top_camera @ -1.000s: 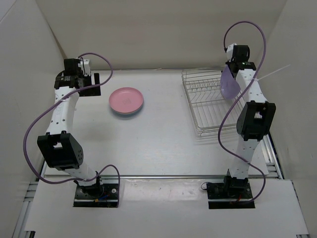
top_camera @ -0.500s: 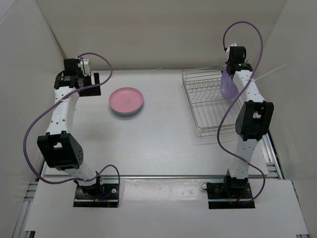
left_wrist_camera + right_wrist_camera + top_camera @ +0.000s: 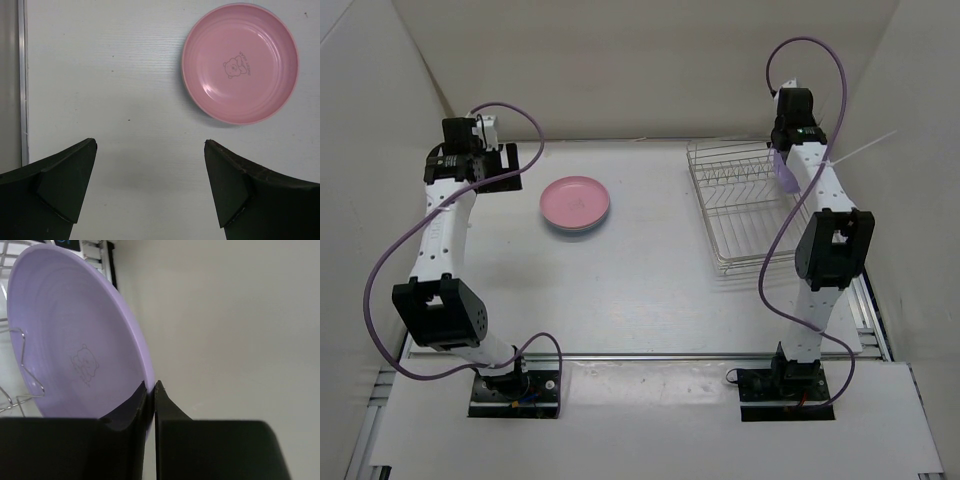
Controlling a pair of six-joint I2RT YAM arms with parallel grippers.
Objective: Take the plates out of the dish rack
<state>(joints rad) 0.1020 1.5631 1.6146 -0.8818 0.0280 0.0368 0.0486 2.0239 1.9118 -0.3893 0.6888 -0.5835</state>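
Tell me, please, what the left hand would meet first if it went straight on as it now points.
Probably bare table beside the pink plate; the open left hand points down at it.

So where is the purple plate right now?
In the top view the purple plate is on the right side, standing on edge at the far right corner of the dish rack. The right fingers pinch its rim.
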